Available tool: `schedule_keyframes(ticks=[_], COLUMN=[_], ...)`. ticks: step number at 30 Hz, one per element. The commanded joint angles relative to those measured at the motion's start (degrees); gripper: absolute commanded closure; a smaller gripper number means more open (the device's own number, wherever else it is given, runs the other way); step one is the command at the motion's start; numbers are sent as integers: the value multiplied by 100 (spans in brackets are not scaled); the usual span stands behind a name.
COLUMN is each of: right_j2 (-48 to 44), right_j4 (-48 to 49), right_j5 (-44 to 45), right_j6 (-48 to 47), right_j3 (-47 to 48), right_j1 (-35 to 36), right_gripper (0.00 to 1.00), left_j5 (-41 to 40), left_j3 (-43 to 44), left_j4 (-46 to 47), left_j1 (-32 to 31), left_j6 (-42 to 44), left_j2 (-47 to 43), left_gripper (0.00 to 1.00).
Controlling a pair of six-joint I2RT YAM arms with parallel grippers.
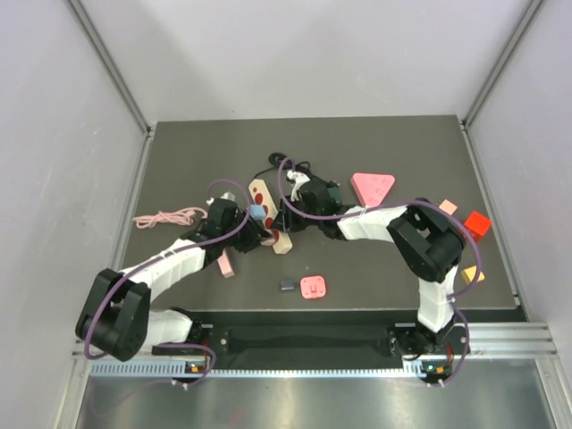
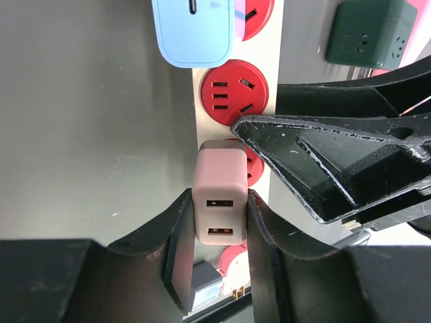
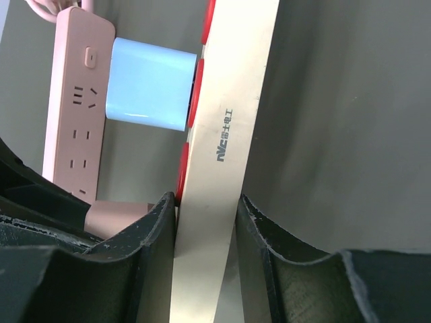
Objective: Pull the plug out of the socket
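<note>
Top cam: we've got the cream plastic red-socket power strip (image 1: pixel 262 192) mid dark table (image 1: pixel 402 143); L wrist: left gripper (image 2: pixel 220 208) pinching the pink boxy USB plug (image 2: pixel 220 178) on a socket; R wrist: right gripper (image 3: pixel 205 212) clamped on the strip's edge.

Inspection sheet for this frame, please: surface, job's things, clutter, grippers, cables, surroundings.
Surface: dark table, no spills seen.
Job's things: cream power strip with red sockets; pink plug looks seated in one socket, blue plug in another.
Clutter: pink triangle, red block, pink square adapter, green adapter, pink power strip.
Grippers: left gripper shut on the pink plug's sides; right gripper shut on the cream power strip's edges.
Cables: pink cord coiled at the table's left; black cord behind the strip.
Surroundings: pale enclosure walls; nothing else seen.
</note>
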Motion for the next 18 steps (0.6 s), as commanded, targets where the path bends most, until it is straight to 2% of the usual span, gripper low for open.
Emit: schedule_keyframes(ticks=[1,11,18], right_j2=[117,195,319], right_j4=[-859,-1140,-1211], right_j5=[1811,2575,2594], right_j6=[-928,-1280,-1297], right_j3=[-43,203,300], right_j1=[-194,149,158], right_gripper=[100,100,100], left_j5=[238,282,211], left_j3=[83,109,241], left_j4=[346,355,118], left_j1=[91,188,285], left_j6=[-103,-253,-183], left_j2=[-558,-435,-584], left_gripper=[100,100,100])
